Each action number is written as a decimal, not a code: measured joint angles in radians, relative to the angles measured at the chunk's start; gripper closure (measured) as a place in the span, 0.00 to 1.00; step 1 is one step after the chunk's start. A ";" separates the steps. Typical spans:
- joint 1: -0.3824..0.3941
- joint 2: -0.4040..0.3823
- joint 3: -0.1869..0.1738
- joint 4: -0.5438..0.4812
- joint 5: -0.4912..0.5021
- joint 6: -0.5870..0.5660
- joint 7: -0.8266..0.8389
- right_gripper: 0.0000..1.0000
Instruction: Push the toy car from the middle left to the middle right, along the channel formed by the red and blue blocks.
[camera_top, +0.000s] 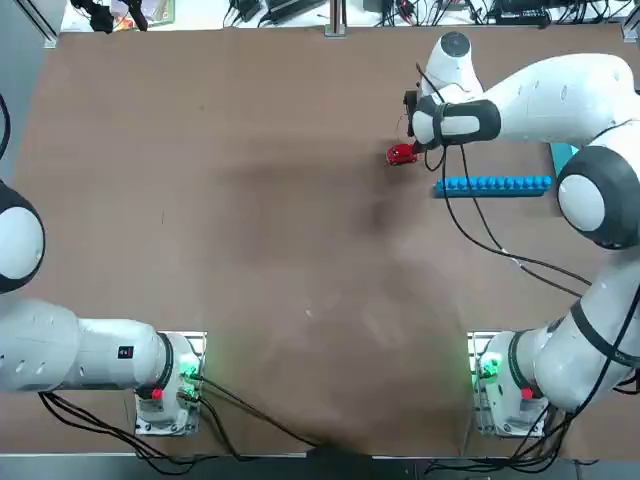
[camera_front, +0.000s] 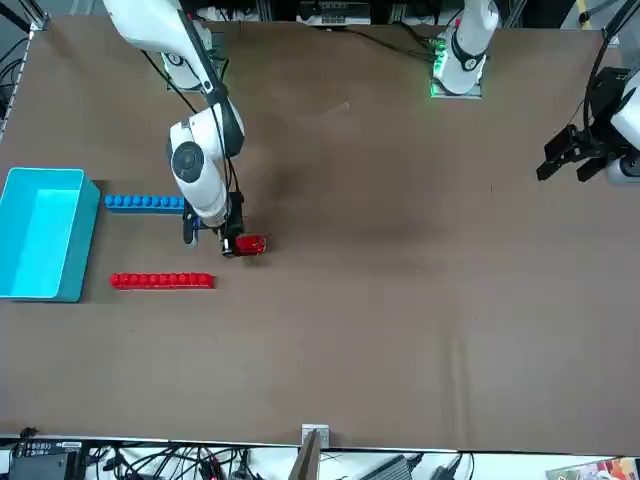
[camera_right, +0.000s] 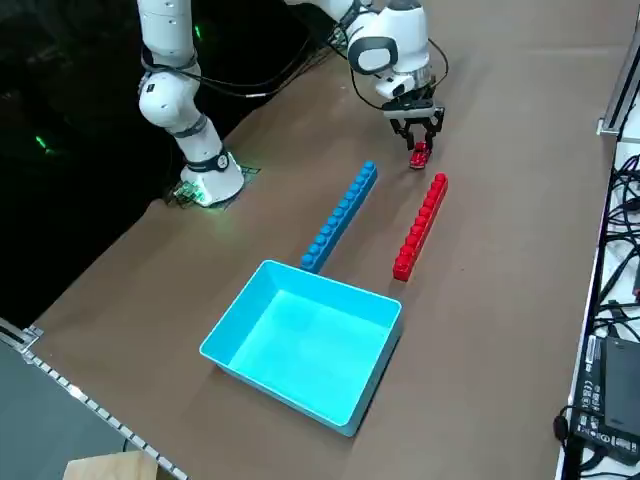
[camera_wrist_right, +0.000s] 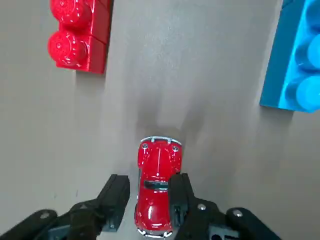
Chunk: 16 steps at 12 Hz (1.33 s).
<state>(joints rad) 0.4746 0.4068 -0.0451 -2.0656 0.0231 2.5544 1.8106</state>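
Flanking the channel, both studded bars sit parallel.

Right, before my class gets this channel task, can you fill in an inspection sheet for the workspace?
Surface: brown tabletop, a few faint marks
Spills: nothing seen
Toy car: on the tabletop, just outside the channel mouth, nose toward it
Blue bar and red bar: roughly parallel, bare channel between them
Clutter: light-blue bin by the bars' other ends
Right gripper: at the channel mouth, fingers apart on either side of the car, one close against it, a gap at the other
Cables: black cable loops along the right arm; more bundled by its base
Surroundings: black equipment and loose wires beyond the tabletop's edge
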 joint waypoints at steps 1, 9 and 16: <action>0.000 0.003 0.000 0.000 0.000 0.001 0.000 0.48; 0.005 0.035 0.001 0.000 0.000 0.030 0.013 0.50; 0.008 0.048 0.001 0.000 0.000 0.053 0.024 0.51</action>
<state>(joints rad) 0.4831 0.4553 -0.0440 -2.0653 0.0231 2.6077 1.8349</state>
